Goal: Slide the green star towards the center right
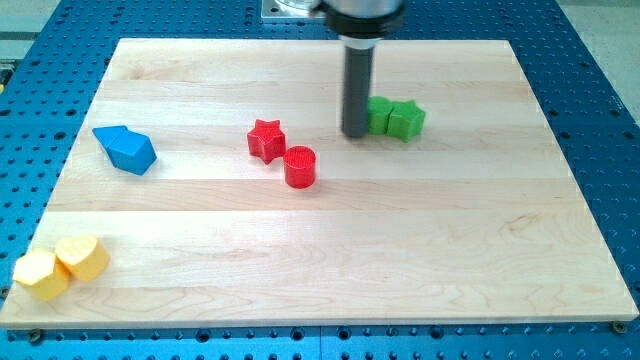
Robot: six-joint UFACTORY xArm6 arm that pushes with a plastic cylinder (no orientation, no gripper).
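Across the wooden board [320,250], blocks lie in four groups. At the view's left sit two blue blocks [126,149]; at the bottom left corner two yellow blocks [60,266] touch. Near centre a red star [266,139] touches a red cylinder [300,166]. Upper right of centre, the green star [406,120] touches a green block [380,114]. No pincer exists: my tip [354,134] stands just left of the green block

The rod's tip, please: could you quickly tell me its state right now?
My tip: no gripper, holding nothing; it sits at the view's left side of the green blocks, apparently touching them.
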